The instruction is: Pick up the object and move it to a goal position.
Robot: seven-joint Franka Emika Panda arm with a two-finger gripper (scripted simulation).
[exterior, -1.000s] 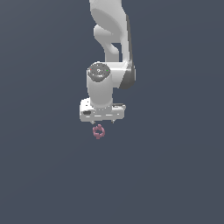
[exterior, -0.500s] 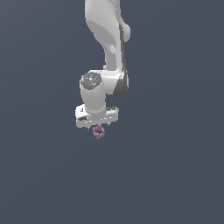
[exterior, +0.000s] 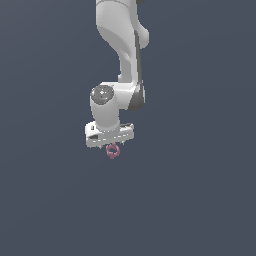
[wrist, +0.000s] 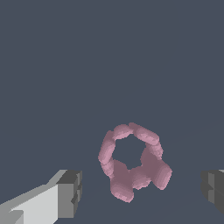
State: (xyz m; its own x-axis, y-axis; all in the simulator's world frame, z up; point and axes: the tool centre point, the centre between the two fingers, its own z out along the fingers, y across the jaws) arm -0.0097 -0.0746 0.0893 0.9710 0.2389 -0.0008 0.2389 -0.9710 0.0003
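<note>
The object (exterior: 113, 151) is a tiny dusty-pink knobbly ring lying on the dark grey floor. In the exterior view it sits right under the white gripper (exterior: 111, 146), which hangs from the arm and points down. In the wrist view the ring (wrist: 131, 164) lies between the two fingers. One grey fingertip (wrist: 70, 192) stands well off one side of it and the other fingertip (wrist: 213, 188) off the other side. My gripper (wrist: 141, 189) is open, with a gap between each finger and the ring.
The white arm (exterior: 122, 45) rises from the gripper to the exterior view's top edge. Plain dark grey floor (exterior: 200, 190) lies all around, and nothing else shows.
The gripper has come down closer over the ring and the arm's upper links have shifted. The ring has stayed in place.
</note>
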